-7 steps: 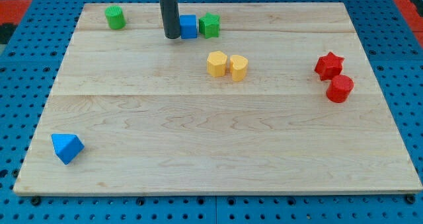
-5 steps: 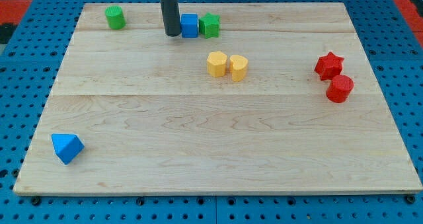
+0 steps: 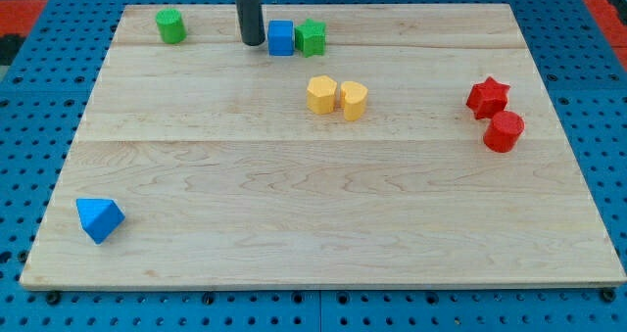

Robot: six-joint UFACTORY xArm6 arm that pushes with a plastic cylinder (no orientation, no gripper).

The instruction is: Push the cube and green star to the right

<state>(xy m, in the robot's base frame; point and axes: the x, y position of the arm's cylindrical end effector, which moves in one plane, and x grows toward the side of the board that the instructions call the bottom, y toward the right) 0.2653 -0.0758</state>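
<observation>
Far edge of wooden worktop [image 3: 294, 205]: blue cube [image 3: 281, 38] touching green star [image 3: 312, 37] on its right, pair lined up left-to-right. My tip [image 3: 252, 42] stands just left of the cube, small gap. No fingers on this rod.

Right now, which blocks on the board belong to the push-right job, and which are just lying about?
In the job:
blue cube
green star, touching the cube's right side
my tip, just left of the cube

Lying about:
green cylinder
two yellow blocks
red star
red cylinder
blue wedge-shaped block
</observation>
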